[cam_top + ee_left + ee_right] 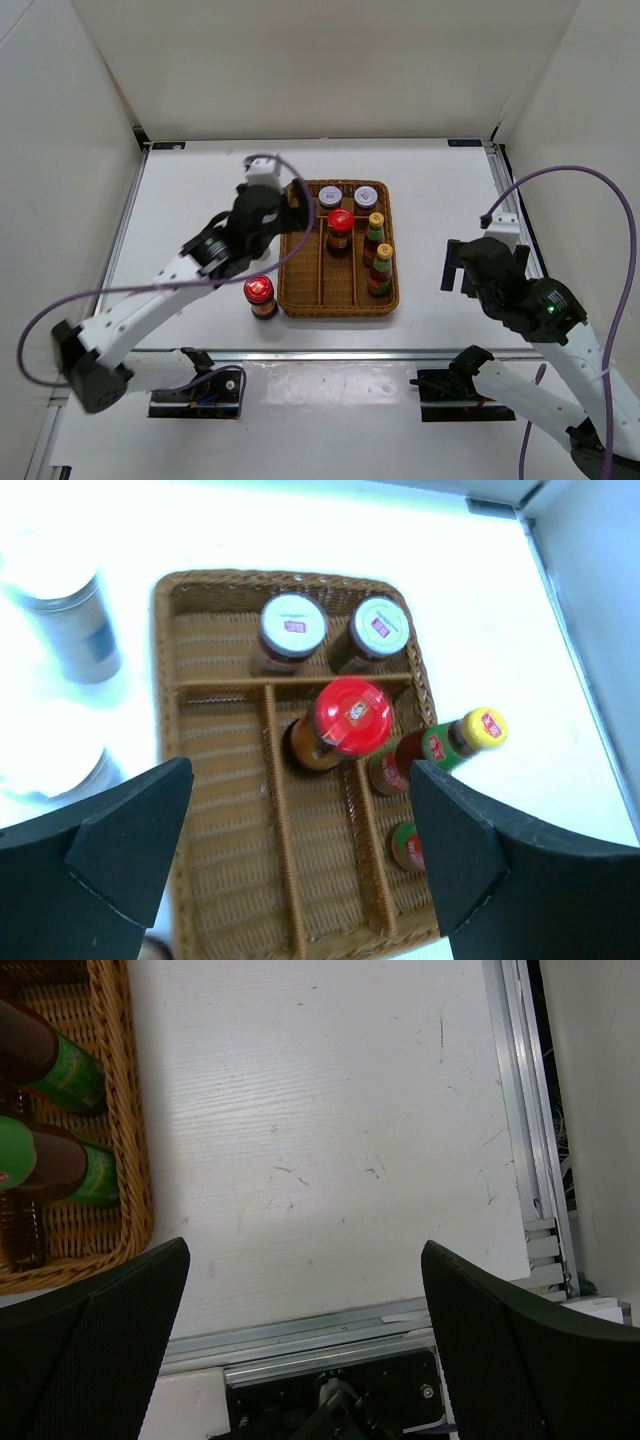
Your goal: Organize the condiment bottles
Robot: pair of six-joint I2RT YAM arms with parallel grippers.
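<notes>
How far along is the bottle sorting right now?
Five of eight sit in the wicker tray: both grey-lidded jars in the far compartment, one red-lidded jar in the middle lane, both sauce bottles in the right lane. Nothing is in hand; left gripper and right gripper are open, empty. Remaining: the other red-lidded jar beside the tray's near-left corner, and two white shakers outside its left edge, one blurred.

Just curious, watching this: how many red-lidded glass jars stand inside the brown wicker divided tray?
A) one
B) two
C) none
A: one red-lidded jar stands in the wicker tray; the second red-lidded jar stands on the table beside it.
</notes>
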